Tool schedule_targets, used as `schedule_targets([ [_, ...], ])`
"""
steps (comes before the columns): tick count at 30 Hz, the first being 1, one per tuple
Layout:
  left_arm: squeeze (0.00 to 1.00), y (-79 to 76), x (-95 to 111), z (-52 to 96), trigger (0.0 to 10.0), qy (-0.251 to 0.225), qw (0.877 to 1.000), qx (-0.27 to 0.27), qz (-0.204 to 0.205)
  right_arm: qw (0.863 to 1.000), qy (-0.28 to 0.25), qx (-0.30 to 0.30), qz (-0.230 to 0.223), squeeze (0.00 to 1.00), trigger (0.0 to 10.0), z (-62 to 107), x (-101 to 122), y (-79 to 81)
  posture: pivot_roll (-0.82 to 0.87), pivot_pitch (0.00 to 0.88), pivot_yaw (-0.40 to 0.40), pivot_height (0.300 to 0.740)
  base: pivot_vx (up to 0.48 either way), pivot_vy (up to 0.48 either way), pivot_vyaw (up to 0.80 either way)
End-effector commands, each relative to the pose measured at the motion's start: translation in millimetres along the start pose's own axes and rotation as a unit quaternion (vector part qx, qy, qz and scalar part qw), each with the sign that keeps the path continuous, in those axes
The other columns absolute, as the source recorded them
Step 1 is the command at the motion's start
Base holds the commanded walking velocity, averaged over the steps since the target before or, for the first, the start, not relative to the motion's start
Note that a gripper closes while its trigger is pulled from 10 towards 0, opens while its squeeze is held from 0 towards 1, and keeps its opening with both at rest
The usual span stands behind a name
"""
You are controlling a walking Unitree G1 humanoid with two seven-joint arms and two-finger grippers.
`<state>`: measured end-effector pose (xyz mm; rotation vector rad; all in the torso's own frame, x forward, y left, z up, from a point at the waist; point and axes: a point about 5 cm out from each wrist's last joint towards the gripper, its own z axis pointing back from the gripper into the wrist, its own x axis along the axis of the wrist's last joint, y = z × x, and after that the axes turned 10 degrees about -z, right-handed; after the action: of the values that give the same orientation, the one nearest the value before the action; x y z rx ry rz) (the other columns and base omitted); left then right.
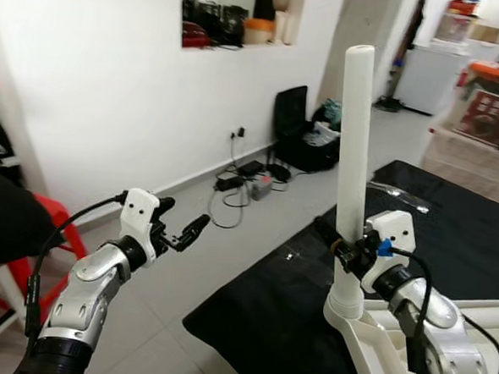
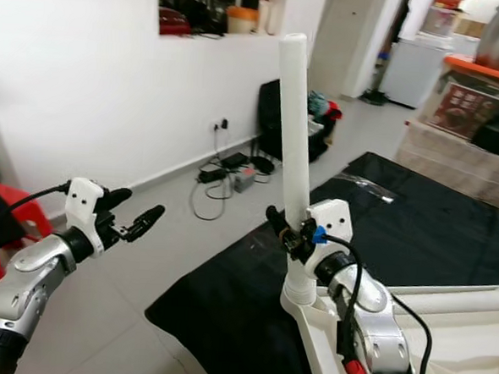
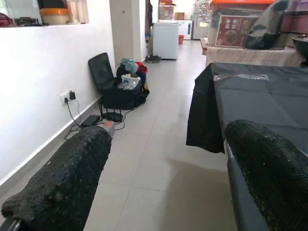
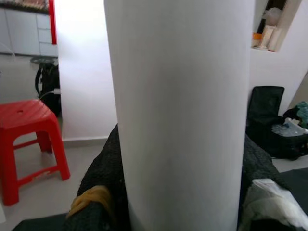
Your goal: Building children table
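A white round table leg [image 1: 353, 159] stands upright in a corner socket of the upturned white children's table [image 1: 392, 348], which lies on a black-covered surface [image 1: 450, 233]. My right gripper [image 1: 341, 243] is shut around the leg just above the socket; in the right wrist view the leg [image 4: 180, 115] sits between the black fingers [image 4: 101, 178]. My left gripper [image 1: 183, 230] is raised over the floor to the left, well apart from the leg, open with nothing between its fingers [image 3: 62, 183].
A white wall [image 1: 94, 101] runs along the left, with cables and a power strip [image 1: 245, 182] at its foot and a black bag [image 1: 308, 135] further back. A red plastic stool [image 4: 29, 139] stands at the left. Boxes and a white fridge [image 1: 430, 75] stand at the back right.
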<state>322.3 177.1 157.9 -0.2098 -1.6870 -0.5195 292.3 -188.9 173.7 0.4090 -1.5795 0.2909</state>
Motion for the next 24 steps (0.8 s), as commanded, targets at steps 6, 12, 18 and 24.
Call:
schedule_targets([
  [6, 0.0, 0.6, 3, -3.0, 10.0, -0.002, 1.0, 0.0, 0.01, 0.997, 0.055, -0.01, -0.057, 0.0, 10.0, -1.8, -29, 2.2, 0.07, 0.0, -0.061, 0.74, 0.0, 0.0, 0.0],
  [12, 0.0, -0.8, 4, -4.5, 10.0, -0.001, 1.0, -0.002, 0.028, 0.988, 0.032, 0.103, -0.107, 0.0, 10.0, 1.4, -19, 30.5, 0.07, 0.0, -0.062, 0.74, 0.0, 0.0, 0.0],
  [18, 0.0, 0.4, 3, -4.5, 10.0, 0.003, 0.999, 0.002, 0.036, 0.97, 0.069, 0.197, -0.121, 0.0, 10.0, 13.2, -24, 53.3, 0.08, 0.0, -0.063, 0.74, 0.0, 0.0, 0.0],
  [24, 0.0, 1.6, 1, -3.9, 10.0, 0.008, 0.999, 0.004, 0.043, 0.942, 0.101, 0.292, -0.131, 0.0, 8.9, 31.9, -29, 74.8, 0.08, 0.0, -0.062, 0.74, 0.0, 0.0, 0.0],
])
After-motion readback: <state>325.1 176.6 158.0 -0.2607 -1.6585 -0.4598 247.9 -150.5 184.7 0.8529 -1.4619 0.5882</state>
